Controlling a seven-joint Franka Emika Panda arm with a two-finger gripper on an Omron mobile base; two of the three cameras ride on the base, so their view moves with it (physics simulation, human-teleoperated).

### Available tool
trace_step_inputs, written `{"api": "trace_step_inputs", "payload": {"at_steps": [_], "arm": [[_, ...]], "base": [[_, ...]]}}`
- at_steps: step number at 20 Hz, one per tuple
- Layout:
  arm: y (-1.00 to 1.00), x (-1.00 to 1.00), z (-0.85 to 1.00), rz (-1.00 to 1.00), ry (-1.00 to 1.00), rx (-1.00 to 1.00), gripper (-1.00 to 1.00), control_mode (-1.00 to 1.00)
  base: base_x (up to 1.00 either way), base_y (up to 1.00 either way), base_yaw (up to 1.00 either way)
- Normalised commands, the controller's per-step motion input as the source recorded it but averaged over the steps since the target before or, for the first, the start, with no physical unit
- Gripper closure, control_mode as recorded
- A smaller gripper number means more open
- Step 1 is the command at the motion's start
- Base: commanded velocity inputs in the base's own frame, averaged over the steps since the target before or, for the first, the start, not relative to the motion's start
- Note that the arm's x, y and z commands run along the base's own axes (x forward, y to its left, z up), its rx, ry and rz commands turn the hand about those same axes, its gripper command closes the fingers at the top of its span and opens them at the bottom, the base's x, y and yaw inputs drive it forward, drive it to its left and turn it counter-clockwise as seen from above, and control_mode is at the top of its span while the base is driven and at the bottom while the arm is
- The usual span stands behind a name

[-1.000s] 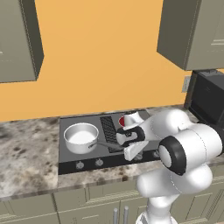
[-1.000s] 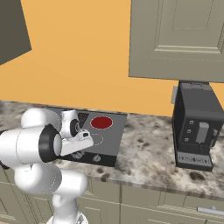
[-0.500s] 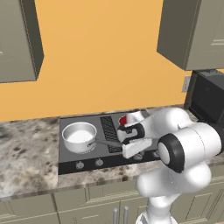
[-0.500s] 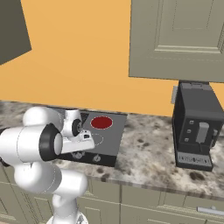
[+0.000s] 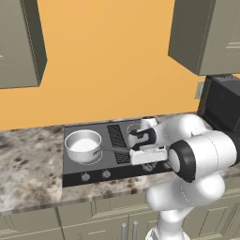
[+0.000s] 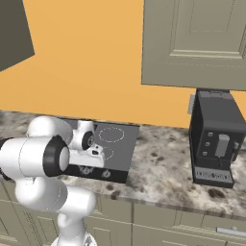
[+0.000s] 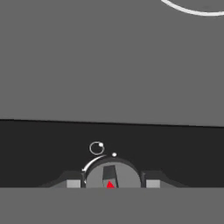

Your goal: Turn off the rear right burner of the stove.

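The tool [image 7: 109, 183] has its two fingers closed around a knob [image 7: 113, 173] on the stove's [image 5: 89, 164] black front band. A pot [image 5: 83, 145] sits front left; a coffee machine [image 6: 215, 139] stands on the tabletop [image 6: 163, 178], right.

1. Glossy white, bulbous arm [image 5: 201, 154] links.
2. Black rings at the joints, one at 3 o'clock in the left base view.
3. Boxy white hand; gripper [image 7: 109, 183] with dark finger tips.
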Motion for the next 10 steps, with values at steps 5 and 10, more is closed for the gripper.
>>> {"api": "trace_step_inputs", "payload": {"at_steps": [5,10], "arm": [[0.00,-0.04,0.00,-0.43,-0.03,0.00,1.00,-1.00],[0.00,-0.06,0.00,-0.53,-0.05,0.00,1.00,-1.00]], "base": [[0.00,0.00,0.00],[0.00,0.00,0.00]]}}
